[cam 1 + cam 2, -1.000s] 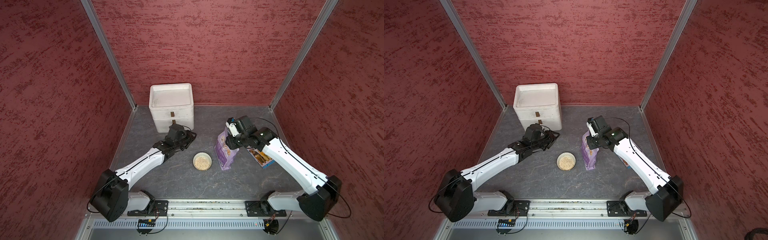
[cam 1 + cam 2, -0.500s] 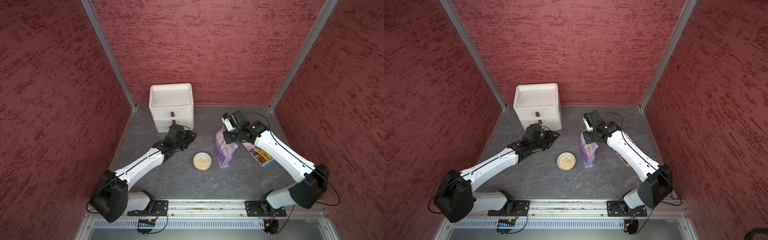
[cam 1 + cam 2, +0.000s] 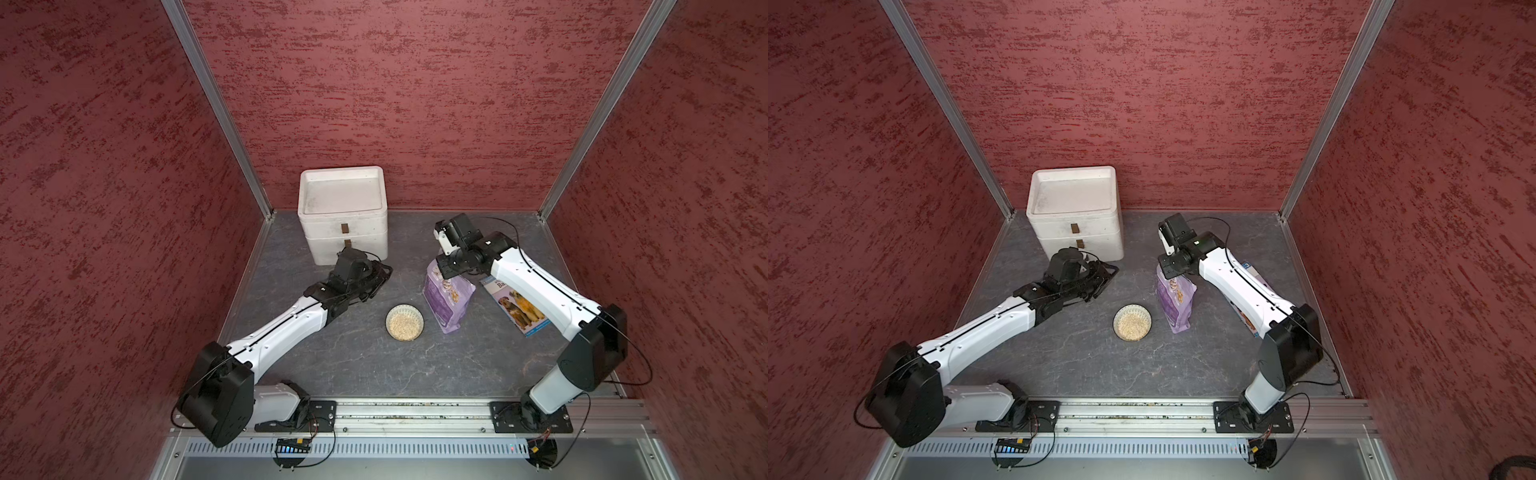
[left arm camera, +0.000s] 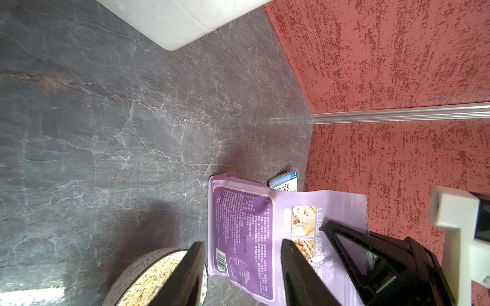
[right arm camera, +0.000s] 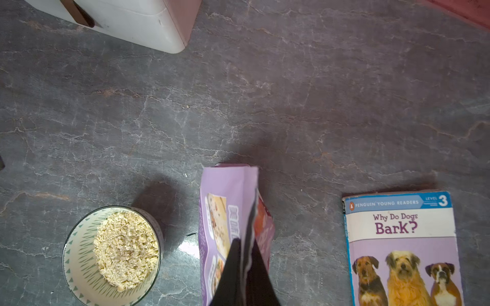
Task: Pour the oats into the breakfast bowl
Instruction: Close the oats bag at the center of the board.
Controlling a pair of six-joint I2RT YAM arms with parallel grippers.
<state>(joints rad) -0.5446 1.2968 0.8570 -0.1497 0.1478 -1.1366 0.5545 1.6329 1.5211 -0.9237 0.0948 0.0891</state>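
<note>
The oats' lavender pouch (image 3: pixel 446 299) (image 3: pixel 1175 301) stands upright on the table just right of the breakfast bowl (image 3: pixel 405 306) (image 3: pixel 1132 306). Pale oats (image 5: pixel 126 249) fill the bowl (image 5: pixel 77 254) partway. My right gripper (image 3: pixel 446 270) (image 5: pixel 245 242) is above the pouch (image 5: pixel 225 190), shut on its top edge. My left gripper (image 3: pixel 380 274) (image 4: pixel 241 242) hovers low, left of and behind the bowl (image 4: pixel 132 267). It is open with nothing between its fingers and faces the pouch (image 4: pixel 244 225).
A white drawer box (image 3: pixel 343 224) (image 3: pixel 1075 224) stands against the back wall behind the left gripper. A blue dog book (image 3: pixel 519 307) (image 5: pixel 400 238) lies flat right of the pouch, partly under the right arm. Red walls enclose three sides.
The right gripper has closed onto the pouch's top edge, and the right arm has shifted a little toward the back. The pouch has shifted slightly left and toward the back. The left arm and bowl have not moved.
</note>
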